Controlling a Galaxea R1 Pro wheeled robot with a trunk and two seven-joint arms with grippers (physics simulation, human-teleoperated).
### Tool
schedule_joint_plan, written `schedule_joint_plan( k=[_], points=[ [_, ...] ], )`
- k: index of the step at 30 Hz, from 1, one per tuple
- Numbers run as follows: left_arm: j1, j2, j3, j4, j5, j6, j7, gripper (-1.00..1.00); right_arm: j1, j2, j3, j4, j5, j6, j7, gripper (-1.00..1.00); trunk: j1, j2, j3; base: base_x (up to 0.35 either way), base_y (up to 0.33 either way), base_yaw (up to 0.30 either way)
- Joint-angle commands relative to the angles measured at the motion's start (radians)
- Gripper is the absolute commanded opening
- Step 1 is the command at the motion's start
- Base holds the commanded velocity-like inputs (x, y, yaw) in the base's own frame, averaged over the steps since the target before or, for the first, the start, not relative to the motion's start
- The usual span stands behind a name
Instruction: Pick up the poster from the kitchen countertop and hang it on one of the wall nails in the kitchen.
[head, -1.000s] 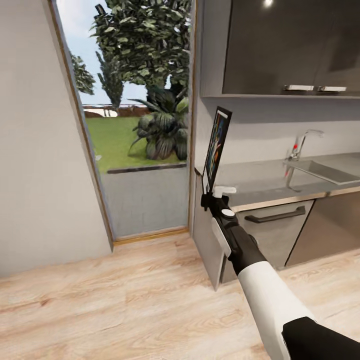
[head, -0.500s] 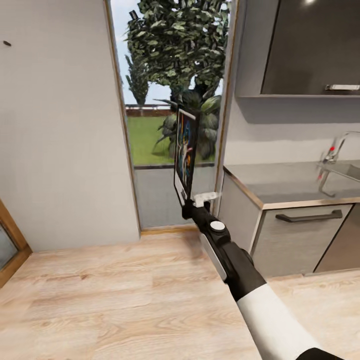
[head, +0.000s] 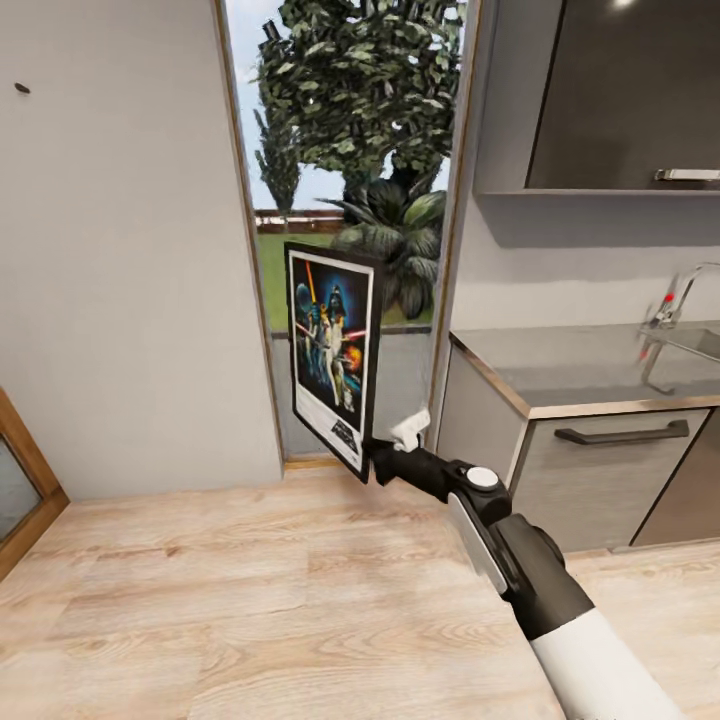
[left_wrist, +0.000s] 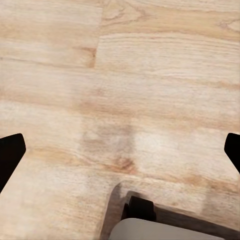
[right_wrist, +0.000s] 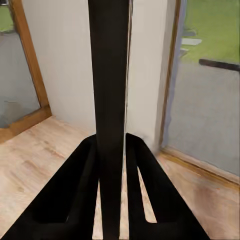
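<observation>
The poster (head: 333, 352) stands upright in the air in front of the tall glass door, its Star Wars artwork facing me. My right gripper (head: 376, 460) is shut on its lower right corner. In the right wrist view the poster (right_wrist: 110, 90) appears edge-on as a black bar clamped by the right gripper (right_wrist: 113, 165). A wall nail (head: 22, 88) is a small dark dot high on the grey wall to the left. The steel countertop (head: 560, 375) lies to the right. My left gripper (left_wrist: 120, 155) is open above the wooden floor, holding nothing.
A tall glass door (head: 345, 130) onto a garden is straight ahead. A chrome tap (head: 668, 300) and a dark upper cabinet (head: 620, 95) are at the right. A wooden frame (head: 20, 480) juts in at the lower left. Light wooden floor (head: 250, 590) stretches in front.
The view swung left earlier, bringing the nail in. Over the last half second the right arm turned the poster from edge-on to facing me and moved it left and lower.
</observation>
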Motion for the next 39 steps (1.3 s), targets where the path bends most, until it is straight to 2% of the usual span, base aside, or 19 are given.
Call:
schedule_joint_plan(
  k=[1,4,6,9,15,20,28,32,33,39],
  points=[
    [0.0,-0.001,0.004,-0.001,-0.011,-0.002,0.0,1.0,0.0,-0.011,-0.016,0.0,-0.013,0.009,0.069,-1.0,0.0,-0.001,-0.001,0.0,0.0,0.0],
    [0.0,-0.001,0.004,-0.002,-0.01,-0.002,0.0,1.0,0.001,-0.022,-0.042,0.004,-0.011,0.009,0.173,-1.0,0.0,-0.001,-0.001,0.0,0.0,0.0],
    [0.0,-0.001,0.004,-0.001,-0.011,-0.002,0.0,1.0,0.001,-0.037,-0.069,0.007,-0.009,0.009,0.299,-1.0,0.0,-0.001,-0.001,0.0,0.0,0.0],
    [0.0,-0.001,0.004,-0.001,-0.011,-0.002,0.0,1.0,0.002,-0.055,-0.084,0.009,-0.009,0.009,0.38,-1.0,0.0,-0.001,-0.001,0.0,0.014,0.0],
    [0.0,-0.001,0.004,-0.001,-0.011,-0.002,-0.001,1.0,0.002,-0.063,-0.091,0.01,-0.007,0.012,0.412,-1.0,0.0,-0.001,-0.001,0.0,0.135,0.0],
    [0.0,-0.001,0.004,-0.001,-0.01,-0.002,-0.002,1.0,0.002,-0.062,-0.093,0.012,-0.009,0.087,0.419,-1.0,0.0,-0.001,-0.001,0.0,0.257,0.0],
    [0.0,0.0,0.003,-0.001,-0.011,-0.002,-0.002,1.0,0.002,-0.059,-0.095,0.012,-0.009,0.12,0.42,-1.0,0.0,-0.001,-0.001,0.0,0.29,0.0],
    [0.0,0.02,0.003,-0.001,-0.009,-0.002,-0.02,1.0,0.002,-0.057,-0.094,0.012,-0.009,0.123,0.419,-1.0,0.0,-0.001,-0.001,0.0,0.295,0.0],
    [0.0,0.026,0.003,-0.001,-0.009,-0.002,-0.046,1.0,0.002,-0.057,-0.094,0.012,-0.009,0.123,0.419,-1.0,0.0,-0.001,-0.001,0.0,0.299,0.0],
    [0.0,0.028,0.003,-0.001,-0.009,-0.002,-0.057,1.0,0.002,-0.056,-0.092,0.014,-0.009,0.123,0.419,-1.0,0.0,-0.001,-0.001,0.016,0.271,0.0]
  ],
)
